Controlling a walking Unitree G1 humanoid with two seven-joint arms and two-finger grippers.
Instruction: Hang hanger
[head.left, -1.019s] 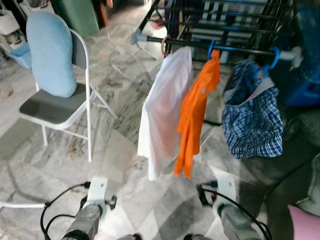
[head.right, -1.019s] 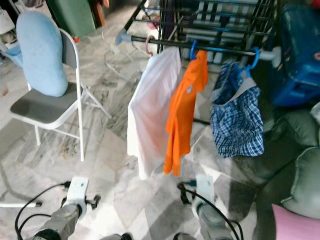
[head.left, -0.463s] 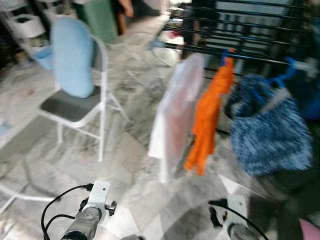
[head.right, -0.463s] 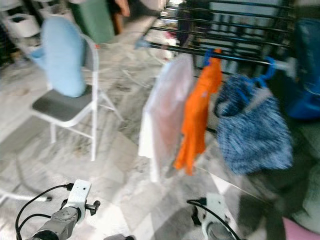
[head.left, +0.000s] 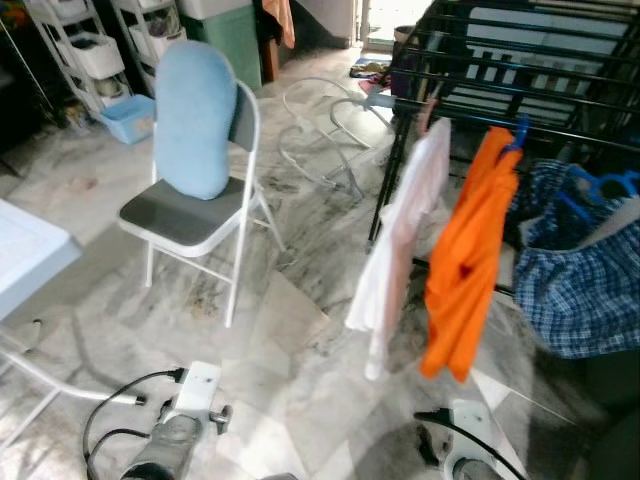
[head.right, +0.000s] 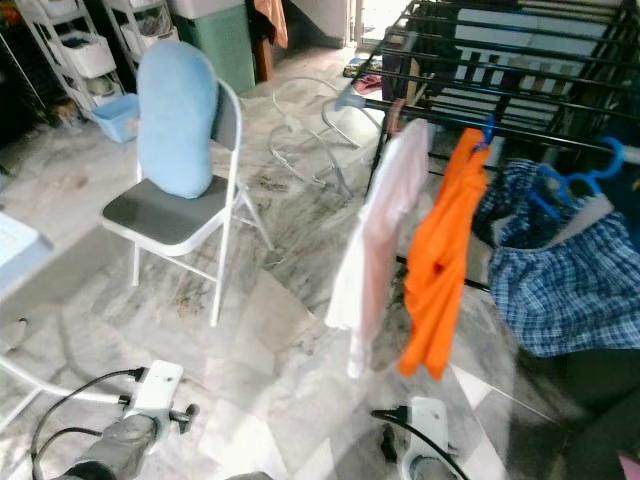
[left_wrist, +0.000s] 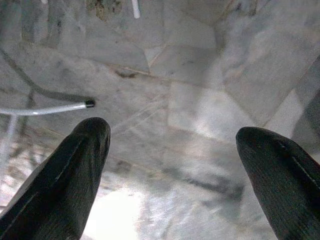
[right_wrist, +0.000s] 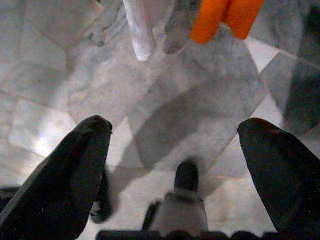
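Left eye view: drying rack (head.left: 520, 70) of dark bars; on its front bar hang a white garment (head.left: 400, 240), an orange shirt (head.left: 468, 270) on a blue hanger (head.left: 518, 132), and a checked shirt (head.left: 580, 285) on another blue hanger (head.left: 600, 188).
Left eye view, floor: grey marble; white folding chair (head.left: 200, 215) with a pale blue cushion (head.left: 193, 118), well apart from the rack.
Right eye view: same scene; both arms low at the frame's foot, nothing carried.
Left wrist view: left pincer (left_wrist: 170, 175) spread wide, empty, aimed at bare floor.
Right wrist view: right pincer (right_wrist: 172, 175) spread wide, empty; hems of the white and orange garments hang above the floor ahead.
Task item location: no loose hanger to be seen; those visible are already on the bar.
Handling, judged: hanger likely light, stiff plastic, rather slippery; garment soft and swinging.
Hold point, judged: the neck just below the hook.
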